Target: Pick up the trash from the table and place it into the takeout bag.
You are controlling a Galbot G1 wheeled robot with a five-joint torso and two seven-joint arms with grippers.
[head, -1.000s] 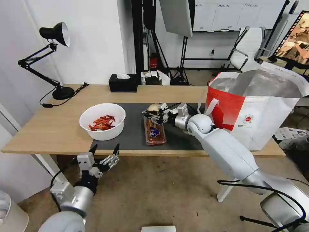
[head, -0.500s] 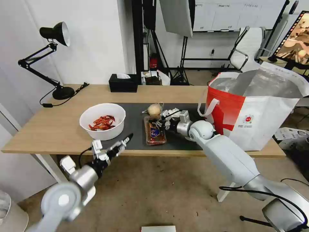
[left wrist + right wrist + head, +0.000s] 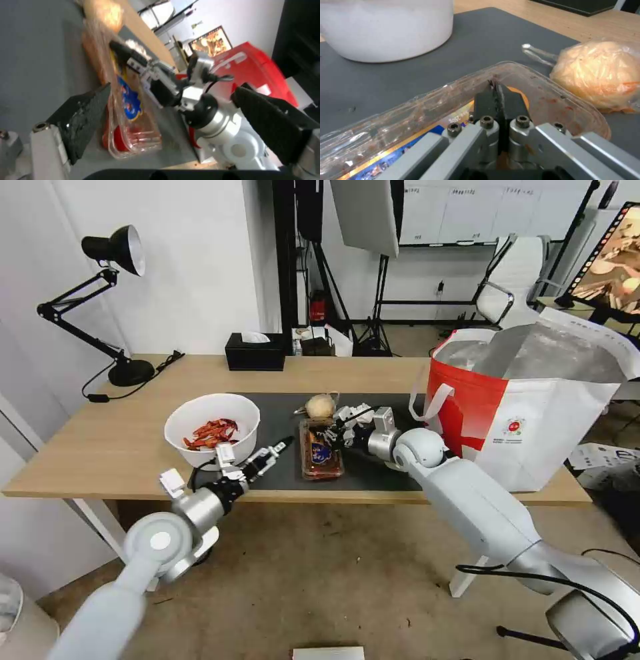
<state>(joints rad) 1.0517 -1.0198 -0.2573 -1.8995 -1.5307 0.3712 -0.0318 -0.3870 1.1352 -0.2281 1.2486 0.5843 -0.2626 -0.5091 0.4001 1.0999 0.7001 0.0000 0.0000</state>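
a: where do we find the clear tray [image 3: 321,453]?
b: we find it flat on the dark grey mat [image 3: 373,473] of the table [image 3: 100,447], just right of the white bowl [image 3: 212,430] of red shells. the tan ball in clear wrap [image 3: 320,407] lies just beyond the tray's far end; from the right wrist view the ball [image 3: 603,75] sits near the tray's rim, and we cannot tell whether they touch.

a: state of the right gripper [image 3: 331,433]?
b: we read its fingers [image 3: 500,105] as pressed together, tips down at the far end of the tray [image 3: 420,117]. they seem to sit at the tray's wall, but we cannot confirm that plastic is pinched between them.

a: and the left gripper [image 3: 275,452]?
b: its fingers [image 3: 83,117] are spread wide and hold nothing. in the head view it hovers over the mat between the bowl and the tray, pointed toward the tray. in the left wrist view the tray [image 3: 130,117] and the right gripper [image 3: 116,48] appear between the two spread fingers.

a: where is the takeout bag [image 3: 533,407]?
b: we see it upright on the table, right of the tray, mouth open and foil lining showing. a black tissue box [image 3: 254,352] and a desk lamp [image 3: 107,300] stand at the table's far side, beyond the bowl.
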